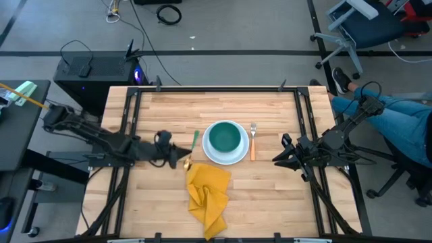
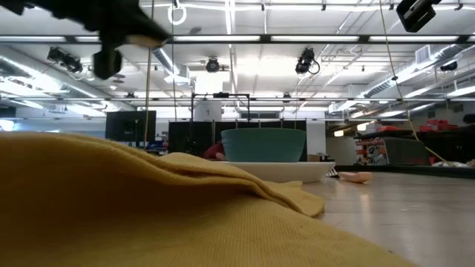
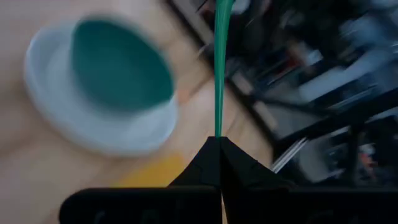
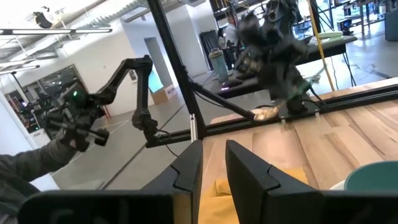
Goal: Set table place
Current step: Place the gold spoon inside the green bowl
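A teal bowl (image 1: 225,136) sits on a white plate (image 1: 236,156) at the middle of the light-wood table (image 1: 270,202). A fork with an orange handle (image 1: 253,143) lies just right of the plate. A crumpled yellow napkin (image 1: 208,192) lies on the near side, left of the plate. My left gripper (image 1: 183,160) is just left of the plate and is shut on a green-handled utensil (image 1: 196,140). My right gripper (image 1: 277,158) waits open at the table's right side, touching nothing. My left gripper pinches the green-handled utensil between its two shut fingertips (image 3: 219,138). The thin green handle (image 3: 219,74) runs straight out beyond the fingers, past the plate's left rim toward the table's far edge. The gold end at the fingers shows just past them.
Black rails (image 1: 132,108) run along the table's edges. A seated person's legs in jeans (image 1: 398,121) are beyond the right edge. A dark desk (image 1: 20,135) stands to the left. Bare wood lies right of the fork and along the far side.
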Robot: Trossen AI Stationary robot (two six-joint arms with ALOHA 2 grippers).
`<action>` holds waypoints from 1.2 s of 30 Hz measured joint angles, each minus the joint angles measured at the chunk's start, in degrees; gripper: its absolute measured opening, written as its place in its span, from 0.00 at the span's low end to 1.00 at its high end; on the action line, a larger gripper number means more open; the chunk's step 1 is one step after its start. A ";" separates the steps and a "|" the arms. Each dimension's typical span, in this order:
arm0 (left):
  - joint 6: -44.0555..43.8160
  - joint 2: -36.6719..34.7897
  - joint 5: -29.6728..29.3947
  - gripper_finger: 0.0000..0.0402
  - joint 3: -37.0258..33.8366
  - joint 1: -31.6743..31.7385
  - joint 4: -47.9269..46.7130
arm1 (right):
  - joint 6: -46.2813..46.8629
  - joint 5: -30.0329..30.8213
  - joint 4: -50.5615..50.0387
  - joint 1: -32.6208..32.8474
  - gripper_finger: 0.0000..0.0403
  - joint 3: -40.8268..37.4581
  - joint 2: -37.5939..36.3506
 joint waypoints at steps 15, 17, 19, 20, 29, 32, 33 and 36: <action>19.02 5.77 18.46 0.00 14.82 24.45 6.07 | 0.58 0.00 0.07 0.02 0.19 0.00 0.00; 19.33 9.50 21.32 0.00 17.73 26.29 5.74 | 0.58 0.00 0.08 0.00 0.19 0.00 -0.02; 19.39 14.10 24.46 0.00 20.66 27.96 5.42 | 0.62 0.00 0.07 0.00 0.19 0.00 -0.02; 19.75 16.40 26.40 0.00 22.15 28.73 5.29 | 0.62 0.00 0.10 0.00 0.19 0.00 -0.02; 28.66 35.14 47.79 0.00 34.53 36.42 -1.12 | 0.64 0.00 0.11 0.00 0.19 0.00 -0.01; 30.21 39.54 51.60 0.00 35.58 38.42 -1.87 | 0.61 -0.01 0.11 0.00 0.19 0.00 -0.01; 30.47 40.83 52.47 0.00 35.62 39.04 -1.73 | 0.60 0.00 0.09 0.00 0.19 0.00 0.00; 33.33 43.84 54.09 0.00 35.61 40.86 -1.71 | 0.45 0.00 0.07 0.00 0.19 0.00 -0.02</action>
